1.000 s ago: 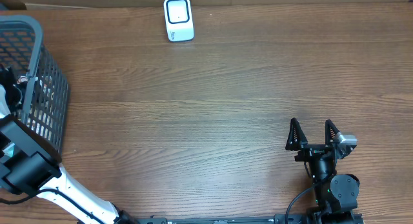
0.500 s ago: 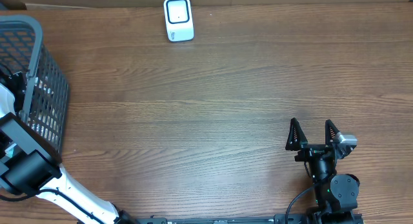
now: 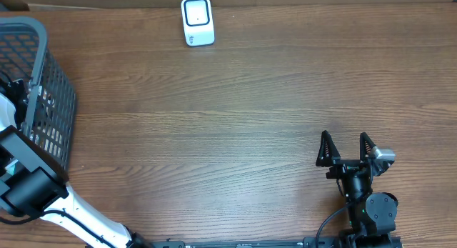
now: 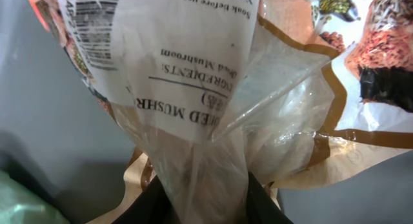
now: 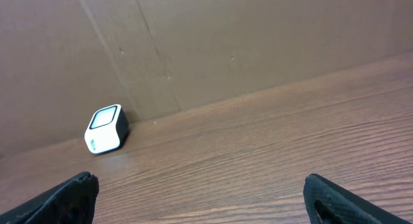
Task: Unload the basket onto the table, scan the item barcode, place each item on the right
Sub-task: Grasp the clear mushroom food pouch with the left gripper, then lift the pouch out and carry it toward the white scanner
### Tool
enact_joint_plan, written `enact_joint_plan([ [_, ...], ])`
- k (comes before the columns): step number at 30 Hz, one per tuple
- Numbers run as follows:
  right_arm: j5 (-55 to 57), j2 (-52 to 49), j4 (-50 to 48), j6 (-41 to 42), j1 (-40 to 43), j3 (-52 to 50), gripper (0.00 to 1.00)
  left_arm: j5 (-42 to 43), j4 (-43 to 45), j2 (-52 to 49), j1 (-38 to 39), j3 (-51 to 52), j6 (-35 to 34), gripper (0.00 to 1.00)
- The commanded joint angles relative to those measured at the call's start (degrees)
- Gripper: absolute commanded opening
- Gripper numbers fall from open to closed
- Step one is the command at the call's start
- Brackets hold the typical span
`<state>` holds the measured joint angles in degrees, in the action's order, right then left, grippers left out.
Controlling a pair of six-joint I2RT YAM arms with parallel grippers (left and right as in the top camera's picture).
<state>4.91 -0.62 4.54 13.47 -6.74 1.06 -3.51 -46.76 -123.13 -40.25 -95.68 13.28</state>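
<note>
Grip noted at left gripper (image 4: 206,197): pinches the bunched clear plastic at the lower end of the mushroom bag (image 4: 193,88), black fingers (image 4: 153,210) pressed against both sides. Bears a white label with barcode (image 4: 97,17) at upper left, facing the wrist camera. Sits with that arm down in the wire basket (image 3: 43,98) at the table (image 3: 228,134) left edge. Right gripper (image 3: 346,149): jaws spread wide, nothing between, front right, well apart from scanner (image 3: 197,21) at far edge.
</note>
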Motion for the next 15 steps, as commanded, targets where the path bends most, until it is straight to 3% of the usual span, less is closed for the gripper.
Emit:
enact_joint_plan([
  [1,0.13,0.46,-0.24,-0.04,0.39,-0.61,1.0,0.09,-3.32,-0.31,-0.28,-0.9,-0.02,0.04],
  [12,0.13,0.46,-0.24,-0.04,0.39,-0.61,1.0,0.15,-12.44,7.72,-0.22,-17.68,-9.31,0.04],
  [15,0.13,0.46,-0.24,-0.04,0.39,-0.61,1.0,0.17,-13.22,13.75,-0.22,-22.45,-16.02,0.04],
])
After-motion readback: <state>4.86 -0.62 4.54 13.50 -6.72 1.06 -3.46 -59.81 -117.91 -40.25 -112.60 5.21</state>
